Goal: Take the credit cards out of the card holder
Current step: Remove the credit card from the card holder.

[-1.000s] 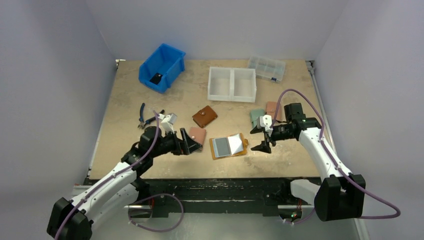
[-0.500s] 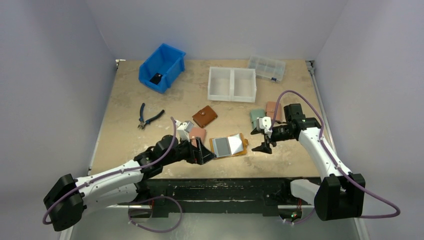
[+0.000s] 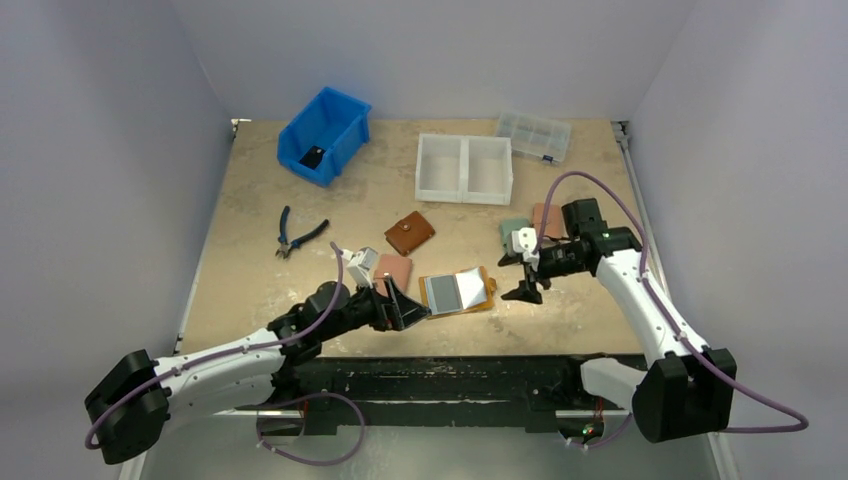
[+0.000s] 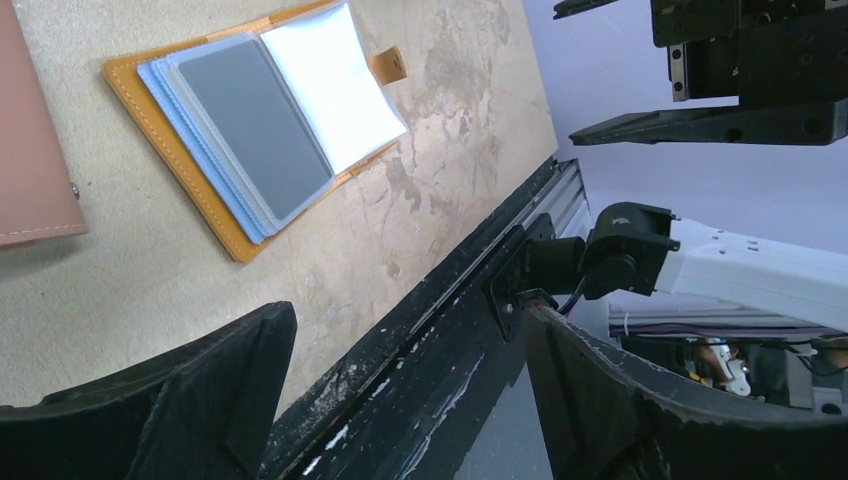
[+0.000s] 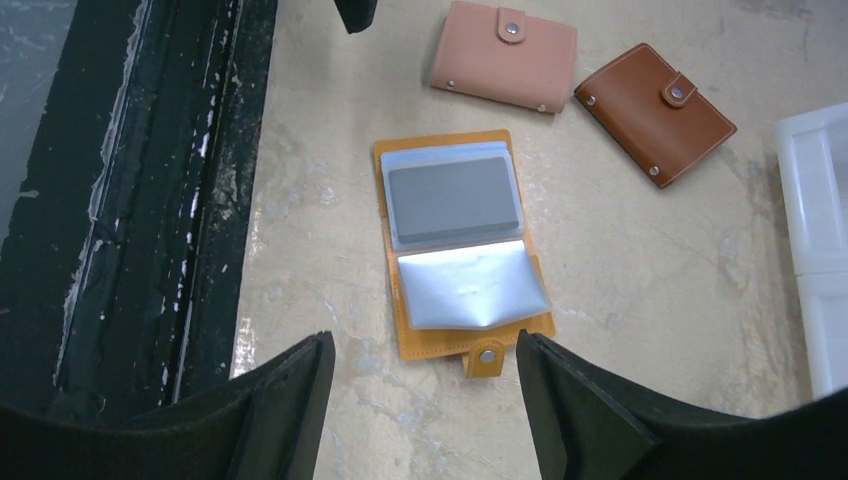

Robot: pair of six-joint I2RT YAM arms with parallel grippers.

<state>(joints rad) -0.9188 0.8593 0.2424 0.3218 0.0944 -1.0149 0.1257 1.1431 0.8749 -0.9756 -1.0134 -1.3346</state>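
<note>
The mustard-orange card holder [image 3: 457,293] lies open on the table near the front edge, snap tab to the right. One grey credit card [image 5: 455,200] shows inside its clear sleeves; the other page is a shiny pale sleeve [image 5: 470,285]. My left gripper [image 3: 404,307] is open, low beside the holder's left edge, with nothing between its fingers. In the left wrist view the holder [image 4: 250,130] lies ahead of the left gripper [image 4: 408,315]. My right gripper [image 3: 519,280] hovers open just right of the tab. In the right wrist view the right gripper [image 5: 422,345] is empty, short of the holder [image 5: 425,340].
A pink wallet [image 3: 393,270] lies just left of the holder, a dark brown one [image 3: 409,232] behind it. Green [image 3: 514,230] and pink [image 3: 545,218] wallets lie by the right arm. Farther back: white divided tray [image 3: 464,168], blue bin [image 3: 324,135], clear box [image 3: 533,135], pliers [image 3: 298,235].
My left arm has swung right and forward, from left of the pink wallet to the holder's left edge. The right gripper has barely shifted. The holder has not moved.
</note>
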